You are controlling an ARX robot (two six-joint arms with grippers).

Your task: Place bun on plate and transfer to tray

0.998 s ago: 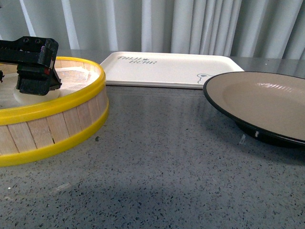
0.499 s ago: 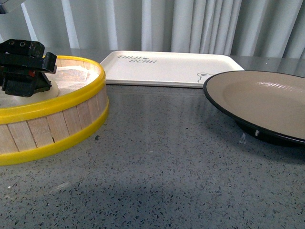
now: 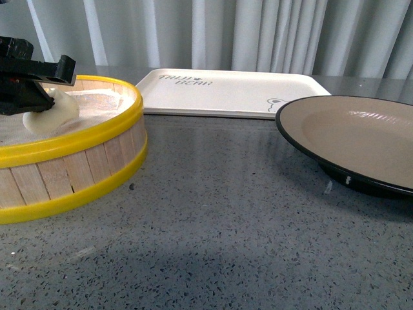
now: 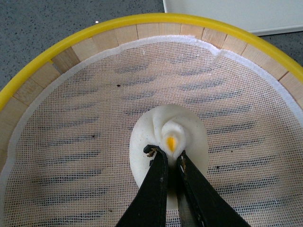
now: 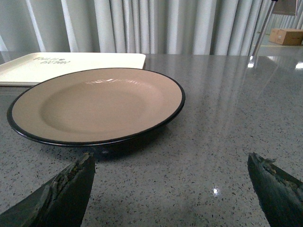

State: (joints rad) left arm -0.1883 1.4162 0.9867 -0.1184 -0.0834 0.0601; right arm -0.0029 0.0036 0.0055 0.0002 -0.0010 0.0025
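The creamy-white bun (image 3: 50, 111) hangs in my left gripper (image 3: 26, 97) just above the mesh floor of the yellow-rimmed steamer basket. In the left wrist view the black fingers (image 4: 158, 184) pinch the bun's (image 4: 168, 137) pleated top beside its yellow dot. The beige plate (image 3: 361, 132) with its black rim sits at the right. It also shows in the right wrist view (image 5: 94, 101), beyond my open, empty right gripper (image 5: 170, 182). The cream-white tray (image 3: 226, 90) with lettering lies at the back centre.
The steamer basket (image 3: 97, 139) with wooden slats and white mesh liner (image 4: 85, 142) stands at the left on the grey speckled table. Curtains hang behind the table. A cardboard box (image 5: 288, 35) sits far off.
My left gripper has risen and shifted left in the basket, lifting the bun off the mesh so that it now shows below the fingers. The right arm has not moved.
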